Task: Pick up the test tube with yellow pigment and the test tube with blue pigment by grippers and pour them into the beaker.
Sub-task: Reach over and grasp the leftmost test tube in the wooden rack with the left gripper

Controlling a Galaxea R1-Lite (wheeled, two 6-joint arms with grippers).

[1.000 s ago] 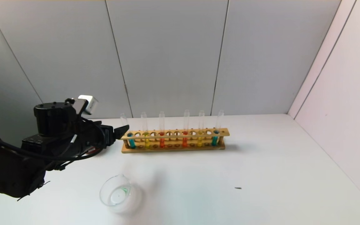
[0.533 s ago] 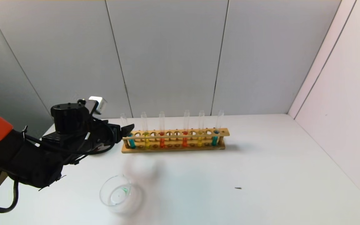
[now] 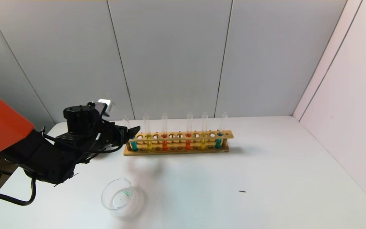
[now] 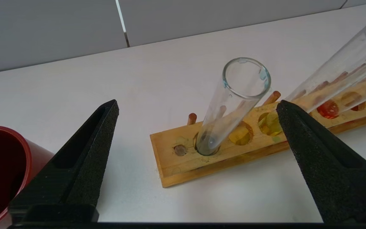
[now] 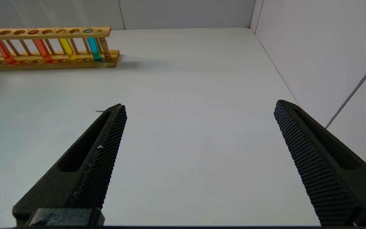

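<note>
Left gripper (image 4: pixel 197 108) is spread wide and holds nothing, level with the left end of the wooden rack (image 3: pixel 176 149). The blue test tube (image 3: pixel 131 135) sits between its fingertips, untouched, in the rack's leftmost slot, long axis near upright, mouth up. Two slots right: yellow test tube (image 3: pixel 148 135), also upright. Beaker (image 3: pixel 118 197) stands on the table (image 3: pixel 265 178) in front, well apart. Right gripper (image 5: pixel 199 109) is spread, empty, over bare table.

Both grippers (image 4: pixel 197 105) (image 5: pixel 199 106) wide apart
</note>
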